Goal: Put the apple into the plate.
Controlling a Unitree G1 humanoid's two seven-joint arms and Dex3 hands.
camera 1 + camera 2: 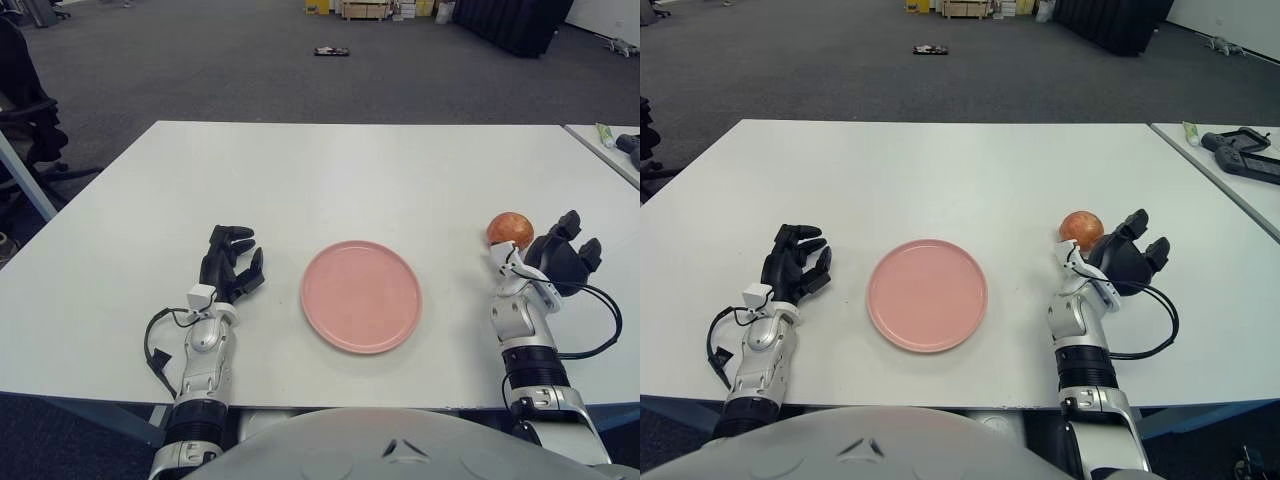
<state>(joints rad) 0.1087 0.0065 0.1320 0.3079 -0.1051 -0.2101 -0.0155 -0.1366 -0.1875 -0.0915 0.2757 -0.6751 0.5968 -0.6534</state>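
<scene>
- Hiding part of the apple [509,229], the right robot hand [565,262] is sitting just beside it on its right; whether the two are touching is hard to tell.
- Showing spread fingers [1134,222], the right robot hand is gripping nothing, its palm facing toward the apple.
- Lying well right of the plate [361,296], the apple is sitting on the white tabletop [360,175], outside the plate.
- Sitting left of the plate, the left robot hand [231,266] is showing loosely curled dark fingers and is holding nothing.
- Holding nothing at all, the pink plate is lying flat between the two hands, near the tabletop's front edge.
- Getting cut off at the right edge, a second table [1225,160] is carrying dark objects too small to make out.
</scene>
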